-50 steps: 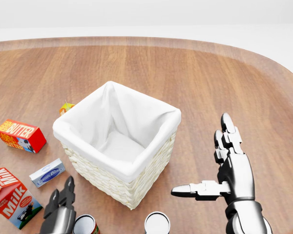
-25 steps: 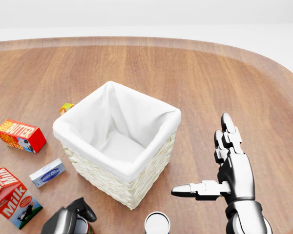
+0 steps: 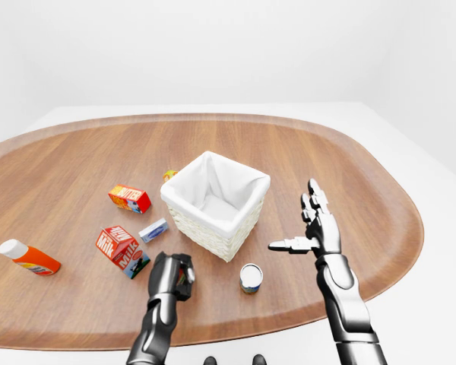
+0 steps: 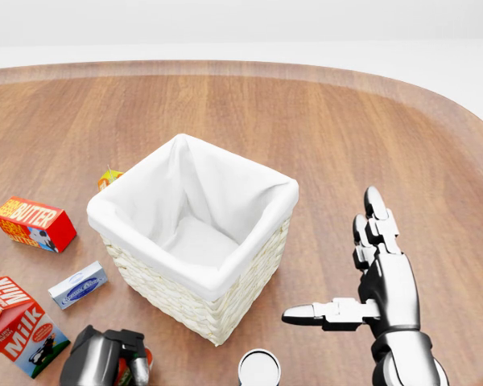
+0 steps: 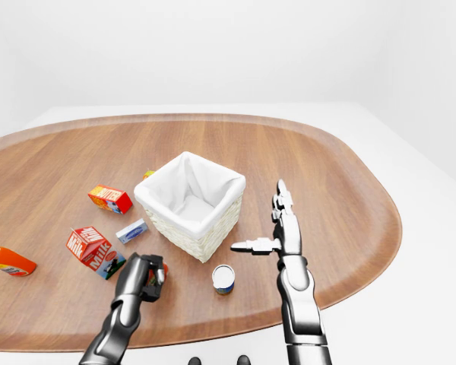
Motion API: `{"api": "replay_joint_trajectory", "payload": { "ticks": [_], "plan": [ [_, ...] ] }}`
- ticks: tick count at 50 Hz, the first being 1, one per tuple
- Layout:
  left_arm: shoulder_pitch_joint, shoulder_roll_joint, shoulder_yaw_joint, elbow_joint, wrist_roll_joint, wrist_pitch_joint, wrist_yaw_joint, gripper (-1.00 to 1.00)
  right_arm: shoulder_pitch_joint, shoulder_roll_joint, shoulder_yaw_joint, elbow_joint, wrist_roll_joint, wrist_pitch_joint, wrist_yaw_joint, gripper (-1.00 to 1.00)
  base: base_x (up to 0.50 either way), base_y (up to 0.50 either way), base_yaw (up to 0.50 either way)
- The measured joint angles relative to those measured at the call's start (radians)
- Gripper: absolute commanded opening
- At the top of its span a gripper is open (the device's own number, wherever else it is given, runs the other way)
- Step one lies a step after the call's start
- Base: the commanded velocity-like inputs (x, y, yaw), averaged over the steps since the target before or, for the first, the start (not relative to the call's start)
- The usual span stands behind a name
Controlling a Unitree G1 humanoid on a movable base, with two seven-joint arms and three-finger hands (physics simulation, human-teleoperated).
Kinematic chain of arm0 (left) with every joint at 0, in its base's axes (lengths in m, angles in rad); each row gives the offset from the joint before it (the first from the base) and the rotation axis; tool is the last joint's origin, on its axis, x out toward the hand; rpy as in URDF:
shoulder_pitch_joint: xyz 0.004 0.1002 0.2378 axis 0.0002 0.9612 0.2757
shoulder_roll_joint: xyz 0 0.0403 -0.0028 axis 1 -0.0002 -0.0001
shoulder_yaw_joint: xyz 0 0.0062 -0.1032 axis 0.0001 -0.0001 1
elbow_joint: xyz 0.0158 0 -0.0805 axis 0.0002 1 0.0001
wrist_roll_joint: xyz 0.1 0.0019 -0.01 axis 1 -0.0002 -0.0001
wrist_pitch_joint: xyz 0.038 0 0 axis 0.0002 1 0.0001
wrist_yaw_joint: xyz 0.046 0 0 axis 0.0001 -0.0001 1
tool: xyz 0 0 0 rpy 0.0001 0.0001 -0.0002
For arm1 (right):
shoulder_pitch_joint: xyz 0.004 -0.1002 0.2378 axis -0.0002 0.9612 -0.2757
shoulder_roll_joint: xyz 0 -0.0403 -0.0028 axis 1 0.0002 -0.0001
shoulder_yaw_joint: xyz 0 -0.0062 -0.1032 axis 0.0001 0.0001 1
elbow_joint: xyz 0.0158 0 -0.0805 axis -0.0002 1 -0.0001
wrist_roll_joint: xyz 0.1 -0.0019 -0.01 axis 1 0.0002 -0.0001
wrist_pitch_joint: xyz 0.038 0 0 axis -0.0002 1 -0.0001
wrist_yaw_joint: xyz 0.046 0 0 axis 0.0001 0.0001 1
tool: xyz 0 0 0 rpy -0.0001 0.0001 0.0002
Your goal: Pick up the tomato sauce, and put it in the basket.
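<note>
The tomato sauce can shows only as a sliver of red label at the bottom left of the head view, mostly hidden by my left hand. That hand's fingers are curled round the can, which still looks to be on the table. The white-lined wicker basket stands just up and to the right of it, with nothing inside. My right hand hovers open to the right of the basket, fingers straight and thumb pointing left, holding nothing.
A second can with a blue label stands below the basket. Left of the basket lie a butter box, a small blue-and-white box, a milk carton and a small orange item. An orange bottle lies far left.
My left hand's fingers went from stretched out beside the red can to curled shut around it. The right hand and the basket have not moved.
</note>
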Motion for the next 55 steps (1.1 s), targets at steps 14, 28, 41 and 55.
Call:
{"api": "replay_joint_trajectory", "payload": {
  "ticks": [14,28,41,55],
  "plan": [
    [0.065,-0.005,0.018,-0.208,-0.023,0.000,-0.094,-1.00,-0.003,0.000,0.000,0.009,-0.001,-0.005,-0.001,1.00,0.00,0.00,0.00],
    [0.124,-0.012,0.023,-0.350,-0.033,0.000,-0.153,-1.00,-0.007,-0.002,-0.003,0.015,-0.001,-0.008,-0.002,1.00,0.00,0.00,0.00],
    [0.192,-0.022,0.032,-0.510,-0.049,0.000,-0.217,-1.00,-0.012,-0.004,-0.006,0.016,0.001,-0.005,-0.004,1.00,0.00,0.00,0.00],
    [0.256,-0.032,0.047,-0.650,-0.066,0.000,-0.275,-1.00,-0.011,-0.005,-0.008,0.009,0.002,0.001,-0.004,1.00,0.00,0.00,0.00]
  ]
}}
